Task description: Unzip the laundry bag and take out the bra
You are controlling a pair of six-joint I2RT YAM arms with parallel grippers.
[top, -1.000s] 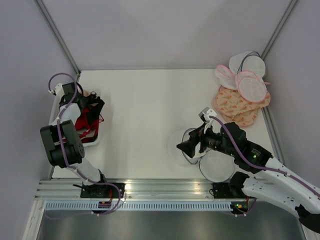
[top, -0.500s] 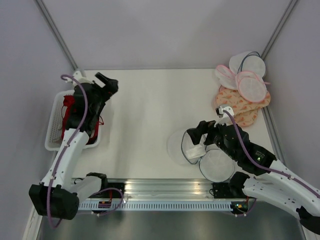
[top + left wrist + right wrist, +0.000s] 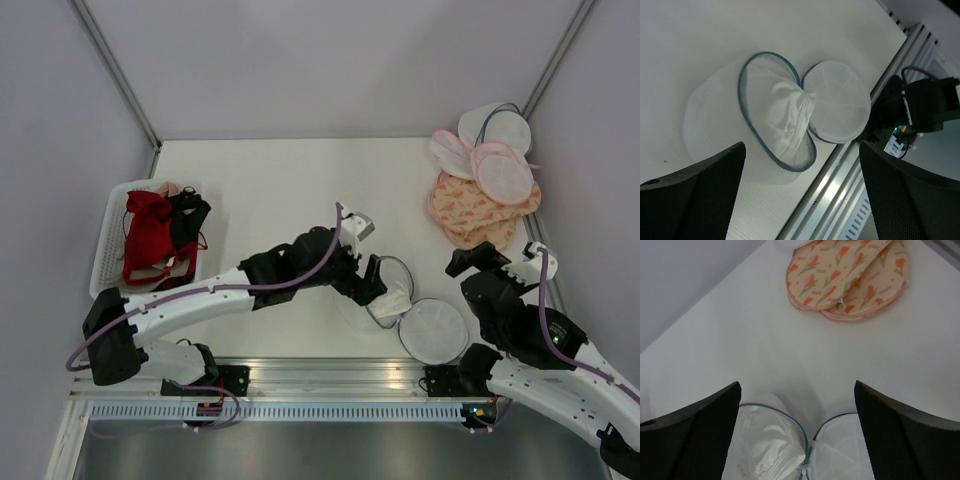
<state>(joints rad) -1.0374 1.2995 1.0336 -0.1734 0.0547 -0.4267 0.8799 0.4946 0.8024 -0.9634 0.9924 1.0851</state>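
The laundry bag (image 3: pixel 380 275) lies unzipped near the table's front, its dark grey rim open. Its flat lid half (image 3: pixel 432 330) is folded out to the right. A white bra (image 3: pixel 393 298) lies crumpled inside the open half. My left gripper (image 3: pixel 368 288) reaches across from the left and hovers over the bag, open and empty. In the left wrist view the bag (image 3: pixel 757 80), the bra (image 3: pixel 782 120) and the lid (image 3: pixel 837 107) lie ahead of the left gripper (image 3: pixel 802 200). My right gripper (image 3: pixel 462 262) is open and empty, raised right of the bag (image 3: pixel 767 440).
A white basket (image 3: pixel 103 275) at the left holds red and black bras (image 3: pixel 155 240). Pink-rimmed white bags (image 3: pixel 500 170) and peach patterned bags (image 3: pixel 470 215) are piled at the back right, the peach ones also in the right wrist view (image 3: pixel 845 275). A metal rail (image 3: pixel 320 375) runs along the front.
My left arm swung from the basket across the table to the bag. My right gripper pulled back from the bag to the right.
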